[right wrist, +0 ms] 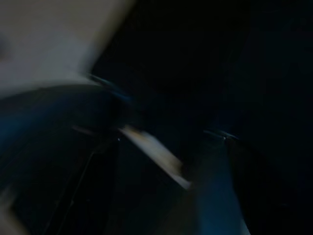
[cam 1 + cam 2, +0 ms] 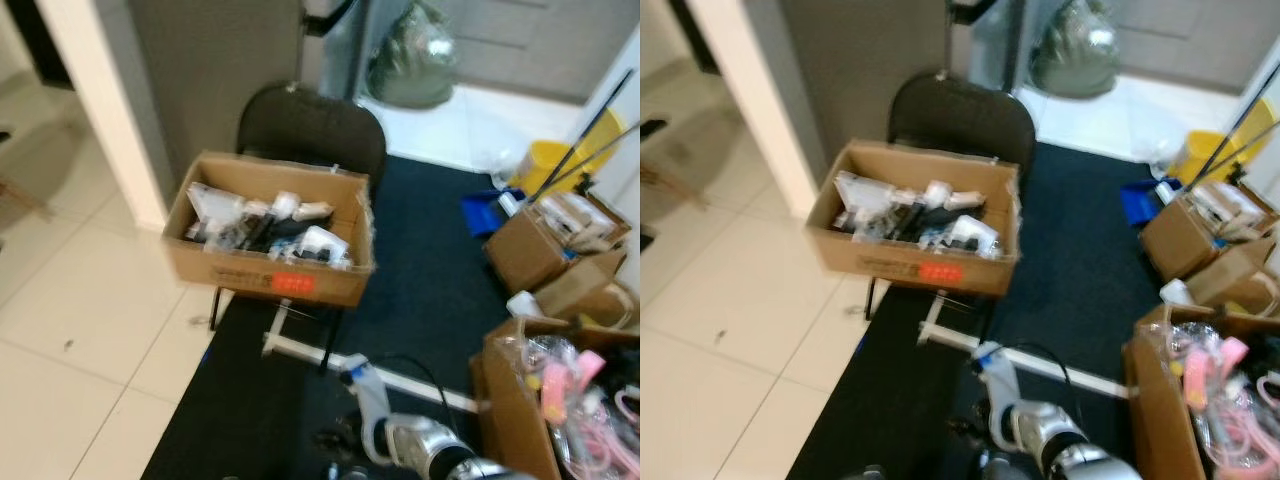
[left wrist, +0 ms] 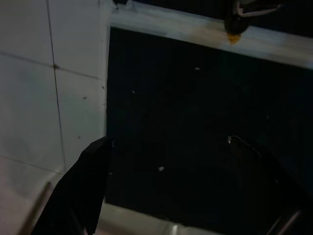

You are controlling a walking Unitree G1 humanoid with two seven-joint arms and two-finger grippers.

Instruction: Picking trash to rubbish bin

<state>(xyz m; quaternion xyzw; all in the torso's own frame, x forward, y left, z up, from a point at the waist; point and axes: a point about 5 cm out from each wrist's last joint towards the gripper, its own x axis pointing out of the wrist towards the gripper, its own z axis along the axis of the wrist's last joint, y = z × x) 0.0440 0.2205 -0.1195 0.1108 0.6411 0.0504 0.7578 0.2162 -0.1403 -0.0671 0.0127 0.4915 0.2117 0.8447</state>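
**A:** What's around you?

**B:** I'm over a dark carpet (image 2: 420,290) with pale floor tiles (image 2: 70,330) to the left and a white pillar (image 2: 100,110) far left. Straight ahead, a black chair (image 2: 312,128) carries an open cardboard box (image 2: 268,268) with a red label, full of mixed white and dark scraps. A white strip (image 2: 380,375) lies on the carpet near the chair legs.

**A:** And the bin?

**B:** I can't pick out a bin for certain. There's a yellow bucket (image 2: 552,165) far right with mop handles leaning across it, a filled plastic bag (image 2: 415,60) at the far end, and more cardboard boxes (image 2: 545,245) on the right. The nearest one (image 2: 515,410) holds pink plastic bits.

**A:** Grippers?

**B:** The left gripper (image 3: 181,191) hangs low over the carpet edge; I see its two black fingers (image 3: 80,196) spread wide with nothing between them. The right arm (image 2: 440,450) shows at the near edge, silver, with a black cable looping by it. Its wrist picture is dark and smeared, so I cannot tell how the right gripper stands.
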